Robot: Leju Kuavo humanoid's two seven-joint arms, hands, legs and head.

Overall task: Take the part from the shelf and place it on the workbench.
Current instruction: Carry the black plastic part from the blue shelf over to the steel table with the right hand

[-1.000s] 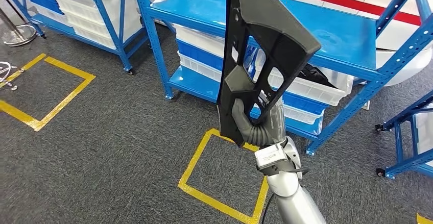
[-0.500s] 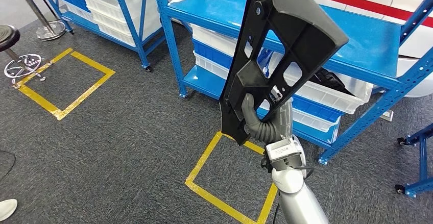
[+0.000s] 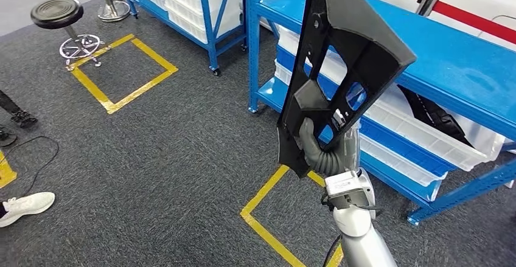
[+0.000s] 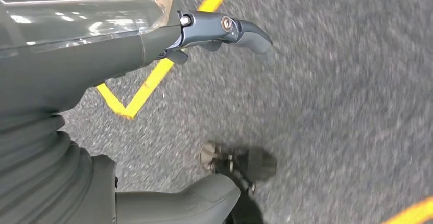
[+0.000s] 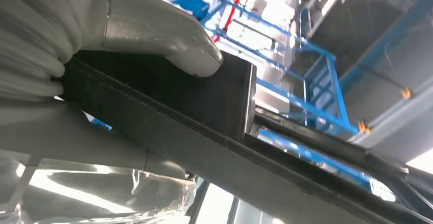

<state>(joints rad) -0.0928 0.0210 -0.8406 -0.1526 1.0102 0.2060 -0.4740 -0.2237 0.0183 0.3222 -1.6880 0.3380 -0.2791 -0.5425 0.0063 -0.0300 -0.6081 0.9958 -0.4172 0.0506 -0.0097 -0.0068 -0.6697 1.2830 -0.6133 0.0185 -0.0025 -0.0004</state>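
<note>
The part (image 3: 341,54) is a large flat black plastic panel with several cut-outs. It stands nearly upright in front of me in the head view. My right hand (image 3: 319,148) grips its lower end, fingers wrapped around its edge. In the right wrist view the thumb (image 5: 153,30) presses on the panel's dark edge (image 5: 204,101). The blue shelf (image 3: 462,54) stands just behind the part. My left hand (image 4: 76,81) hangs over the grey carpet with its fingers apart and holds nothing.
White bins (image 3: 420,127) fill the shelf's lower levels, and one holds another black part (image 3: 435,112). Yellow tape squares (image 3: 122,66) mark the carpet. A black stool (image 3: 58,13) stands far left. A person's white shoe (image 3: 27,206) and a cable lie at the left edge.
The whole picture has shifted: the camera has turned, and the shelf now lies further right with the stool and shoe in view. The part stays in my right hand.
</note>
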